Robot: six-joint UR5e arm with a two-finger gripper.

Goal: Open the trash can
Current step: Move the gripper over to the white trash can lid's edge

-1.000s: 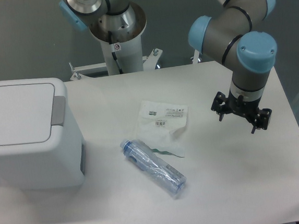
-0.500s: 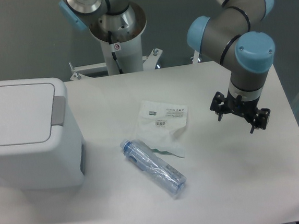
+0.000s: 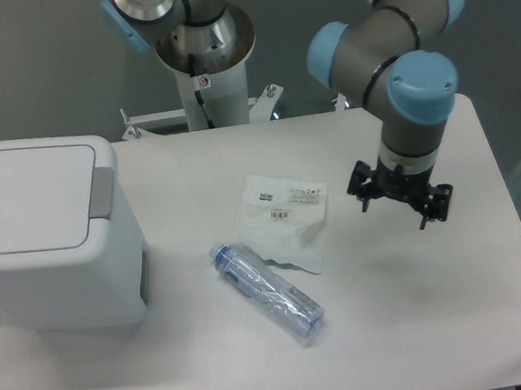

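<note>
Above table (image 3: 418, 327), gripper (image 3: 397, 205) hangs spread.

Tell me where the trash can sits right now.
The trash can sits at the left edge of the table, lid closed, left of the clear bottle and far from the gripper.

White table (image 3: 418, 327) carries 3 things: big white trash can (image 3: 50, 241) at left edge, lid shut; flat plastic bag (image 3: 281, 219) mid-table; clear bottle (image 3: 267, 292) lying on its side, touching bag.
</note>
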